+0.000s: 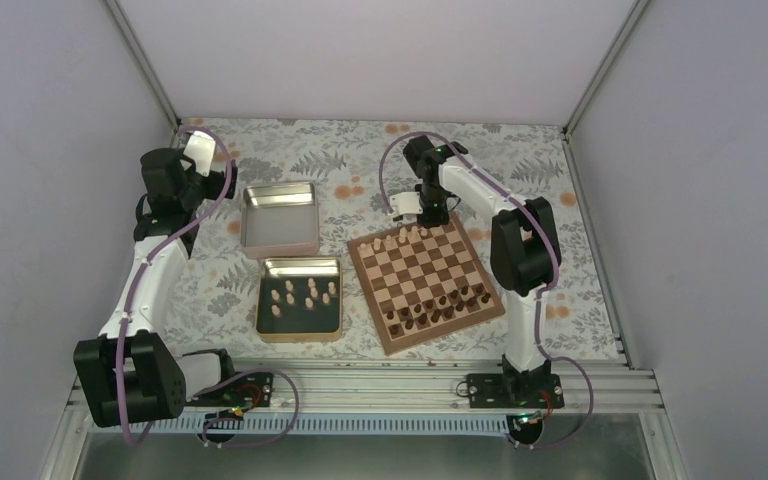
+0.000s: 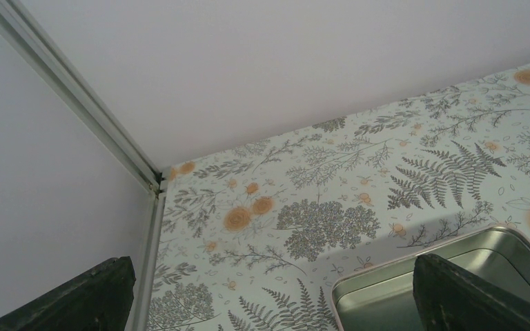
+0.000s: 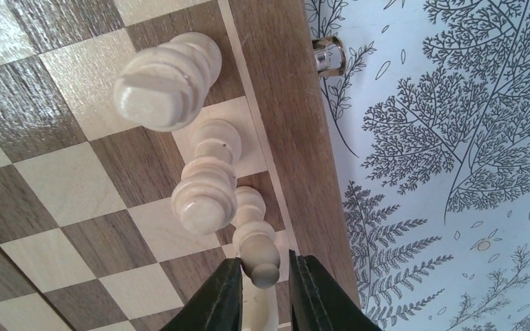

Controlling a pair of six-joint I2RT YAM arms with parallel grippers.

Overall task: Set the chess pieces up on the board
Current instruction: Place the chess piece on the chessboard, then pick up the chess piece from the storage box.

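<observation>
**Overhead view:** The right claw (image 1: 430, 218) hangs over the far edge of the board (image 1: 425, 285), which lies at an angle on the flowered surface (image 1: 570, 300). A short row of pale chessmen (image 1: 402, 240) stands under the claw and just to its left. Dark chessmen (image 1: 440, 305) fill the two rows on the side of the board away from the claw, toward the arm bases. Well to the claw's left, more of the pale chessmen sit in an open tin (image 1: 263, 325), and a second tin (image 1: 278, 247) lies just beyond it, bare inside. The left arm (image 1: 150, 280) is folded up near the far left corner.

**Left wrist view:** The left claw (image 2: 272, 276) is spread wide and holds nothing. The patterned surface shows between its fingers (image 2: 469, 296), and a corner of the second tin lies beside one of them.

**Right wrist view:** The right claw stands narrow over the board's border row, one finger on each side of the round head of a pale piece (image 3: 255, 234). A thin sliver of gap shows at each side. Two more pale chessmen stand just ahead of the claw on the neighbouring squares. A small metal clasp (image 3: 330, 55) sits on the board's edge farther ahead.
</observation>
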